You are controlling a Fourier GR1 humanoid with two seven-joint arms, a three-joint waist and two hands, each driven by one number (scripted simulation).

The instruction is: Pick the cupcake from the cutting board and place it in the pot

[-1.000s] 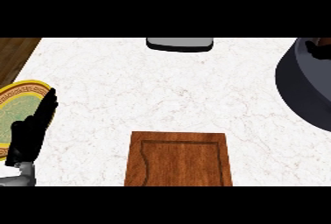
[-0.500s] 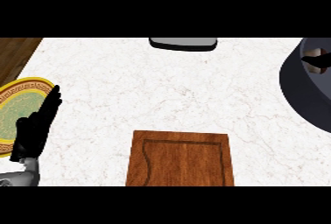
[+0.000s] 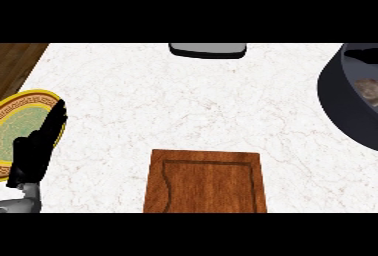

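Newly showing in the cropped pot (image 3: pixel 336 105) is a blurry brown cupcake (image 3: pixel 367 89); left hand (image 3: pixel 35 150) rests straight-fingered.

Counter (image 3: pixel 184 100): white marble-look top w/ faint grey-brown veins, fills most of view, lit evenly. Upper-L corner: brown wood-grain strip (image 3: pixel 18 60) beyond counter's slanted edge; floor or other surface, can't tell. Far edge, approx centre: low grey item (image 3: pixel 207 50) w/ dark rim, rounded corners, cut off at top.
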